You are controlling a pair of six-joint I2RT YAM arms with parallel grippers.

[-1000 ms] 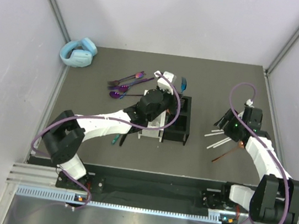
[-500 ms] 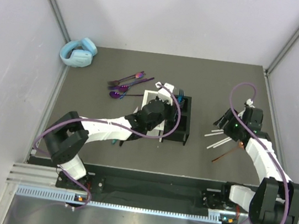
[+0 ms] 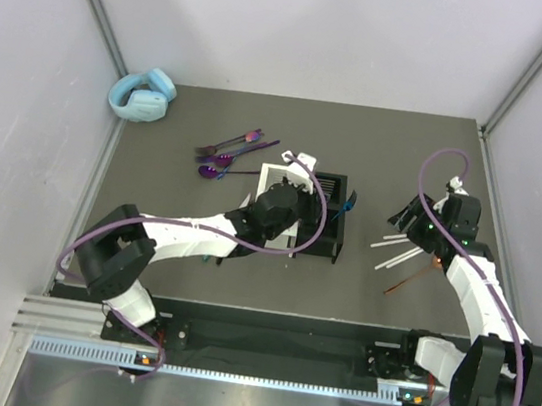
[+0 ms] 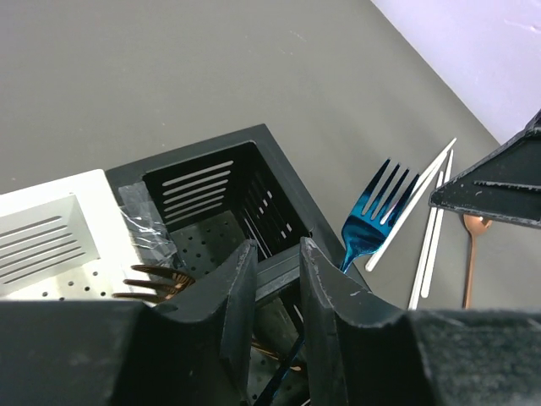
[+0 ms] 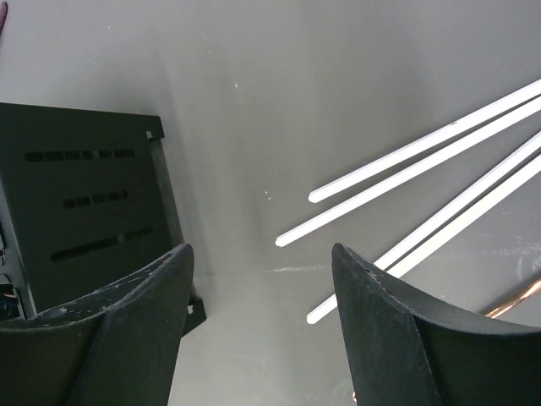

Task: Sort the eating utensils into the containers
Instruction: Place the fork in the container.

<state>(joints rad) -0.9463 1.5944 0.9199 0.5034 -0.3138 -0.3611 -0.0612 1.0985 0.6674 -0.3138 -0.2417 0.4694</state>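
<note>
Our left fingers [image 4: 277,247] hang just above the black caddy [image 4: 199,178], over the wall that divides its two compartments. They stand a narrow gap apart with nothing between them. The blue fork [image 4: 372,216] is free of them. Its tines point up and out past the caddy's right edge, tilted away from the fingers. A thin blue shaft shows low inside the near compartment, though we cannot tell for sure that it belongs to the fork.

The white caddy [image 4: 42,241] stands touching the black one on its left. Brown tines [image 4: 152,281] show beside some clear wrap where the two caddies meet, and we cannot tell which compartment they sit in.

Our right fingers [image 5: 260,254] are spread wide and hold nothing. They hover over the grey surface [image 3: 408,162] to the right of the black caddy, above the near ends of the white sticks [image 5: 423,152]. The sticks lie flat, fanned out side by side. A brown spoon [image 4: 469,254] lies just beyond them.

To the left of the caddies, toward the back, the purple-blue spoons [image 3: 227,154] lie in a loose cluster. The light-blue headphones [image 3: 143,94] sit in the far left corner, well apart from everything else.
</note>
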